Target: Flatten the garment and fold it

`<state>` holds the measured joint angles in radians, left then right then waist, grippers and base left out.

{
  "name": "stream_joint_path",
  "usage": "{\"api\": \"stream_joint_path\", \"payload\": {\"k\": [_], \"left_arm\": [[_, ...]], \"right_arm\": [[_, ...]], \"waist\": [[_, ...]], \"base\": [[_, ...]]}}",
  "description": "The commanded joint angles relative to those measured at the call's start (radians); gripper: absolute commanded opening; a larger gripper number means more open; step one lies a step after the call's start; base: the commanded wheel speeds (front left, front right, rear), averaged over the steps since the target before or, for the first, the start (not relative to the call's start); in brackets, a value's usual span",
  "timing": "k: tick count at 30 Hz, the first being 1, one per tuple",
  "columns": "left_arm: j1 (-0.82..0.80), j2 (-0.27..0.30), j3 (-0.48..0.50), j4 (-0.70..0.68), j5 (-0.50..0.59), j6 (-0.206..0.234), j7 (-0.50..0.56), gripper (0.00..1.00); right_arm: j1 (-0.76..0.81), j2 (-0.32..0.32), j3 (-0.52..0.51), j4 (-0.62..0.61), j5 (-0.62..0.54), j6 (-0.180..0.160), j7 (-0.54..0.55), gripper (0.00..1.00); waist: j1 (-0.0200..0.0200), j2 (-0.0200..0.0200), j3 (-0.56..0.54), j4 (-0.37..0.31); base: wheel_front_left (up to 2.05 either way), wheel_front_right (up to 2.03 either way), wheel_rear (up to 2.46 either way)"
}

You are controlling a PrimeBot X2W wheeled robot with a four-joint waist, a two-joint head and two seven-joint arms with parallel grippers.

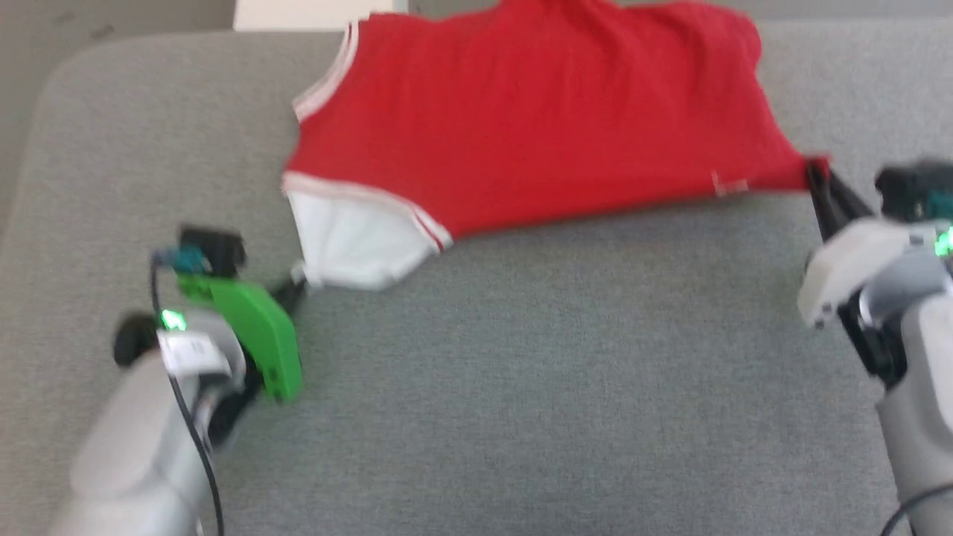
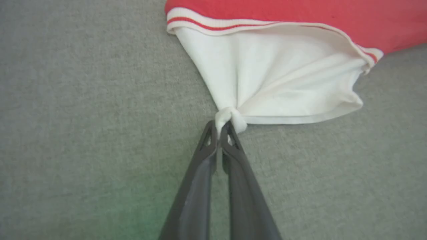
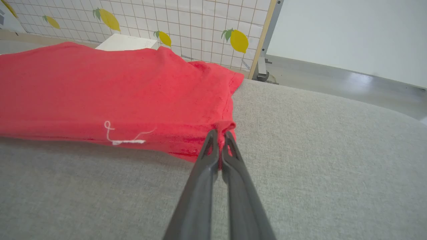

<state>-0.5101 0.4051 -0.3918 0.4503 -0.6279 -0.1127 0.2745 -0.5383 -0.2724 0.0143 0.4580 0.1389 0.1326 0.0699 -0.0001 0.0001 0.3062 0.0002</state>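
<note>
Left fingers (image 2: 196, 186) pinched tight, right fingers (image 3: 198, 190) pinched tight, left arm (image 1: 126, 447) and right arm (image 1: 919, 402) wide apart

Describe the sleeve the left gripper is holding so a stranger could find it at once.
A red garment lies across the far part of a grey cloth-covered surface. At its near left corner a short sleeve fans out, its tip pinched in the shut left gripper. Unlike the red body beside it, it is plain white, bordered by red-and-white striped trim.
</note>
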Motion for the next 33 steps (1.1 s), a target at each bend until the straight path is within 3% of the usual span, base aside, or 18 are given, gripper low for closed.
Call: {"api": "stream_joint_path", "payload": {"k": [1, 14, 20, 24, 33], "left_arm": [[0.054, 0.011, -0.008, -0.027, -0.015, 0.005, 0.024, 0.0], [0.517, 0.05, -0.038, -0.4, -0.133, 0.134, 0.19, 0.0], [0.649, 0.052, -0.04, -0.498, -0.148, 0.185, 0.181, 0.0], [0.667, 0.048, -0.059, -0.513, -0.085, 0.178, 0.097, 0.0], [0.533, -0.015, -0.099, -0.448, 0.165, 0.171, -0.262, 0.0]], "right_arm": [[0.038, 0.002, -0.014, -0.019, 0.007, -0.002, -0.006, 0.0], [0.433, 0.011, -0.1, -0.235, -0.032, -0.002, 0.145, 0.0], [0.598, 0.057, -0.153, -0.329, -0.035, -0.002, 0.203, 0.0], [0.665, 0.114, -0.191, -0.374, -0.03, -0.002, 0.18, 0.0], [0.691, 0.17, -0.19, -0.405, -0.037, -0.002, -0.032, 0.0]], "waist": [[0.0001, -0.0001, -0.084, 0.042], [0.0001, -0.0001, -0.159, 0.059], [0.0001, -0.0001, -0.17, 0.061], [0.0001, -0.0001, -0.175, 0.065], [0.0001, -0.0001, -0.175, 0.056]], "base": [[0.0, 0.0, 0.0], [0.0, 0.0, 0.0], [0.0, 0.0, 0.0], [0.0, 0.0, 0.0], [0.0, 0.0, 0.0]]}}
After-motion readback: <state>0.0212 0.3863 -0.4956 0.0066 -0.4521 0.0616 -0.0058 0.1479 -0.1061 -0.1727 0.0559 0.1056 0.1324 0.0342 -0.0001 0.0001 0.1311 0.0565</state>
